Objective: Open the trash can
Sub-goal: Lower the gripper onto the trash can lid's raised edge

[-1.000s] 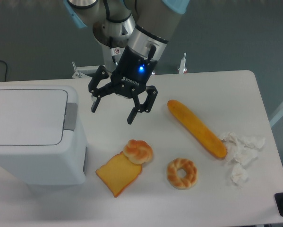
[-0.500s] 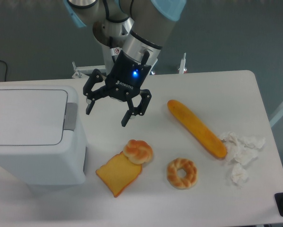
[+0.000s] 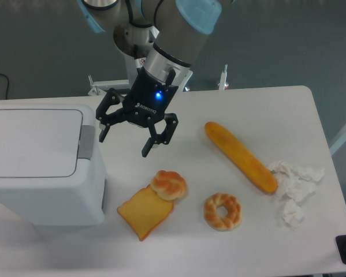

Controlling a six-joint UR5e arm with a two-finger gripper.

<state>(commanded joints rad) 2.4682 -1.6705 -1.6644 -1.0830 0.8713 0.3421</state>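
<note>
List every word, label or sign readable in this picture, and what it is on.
"ROBOTIQ": white lettering on the black body of the gripper, just legible.
A small round red-edged sticker on the arm above it: too small to read.
Nothing printed shows on the trash can or the table.

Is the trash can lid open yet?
No, shut: the lid lies flat on the trash can; the open gripper hangs beside it.

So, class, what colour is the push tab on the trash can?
Grey, seen in the fixed camera view: push tab on the white trash can.
</note>
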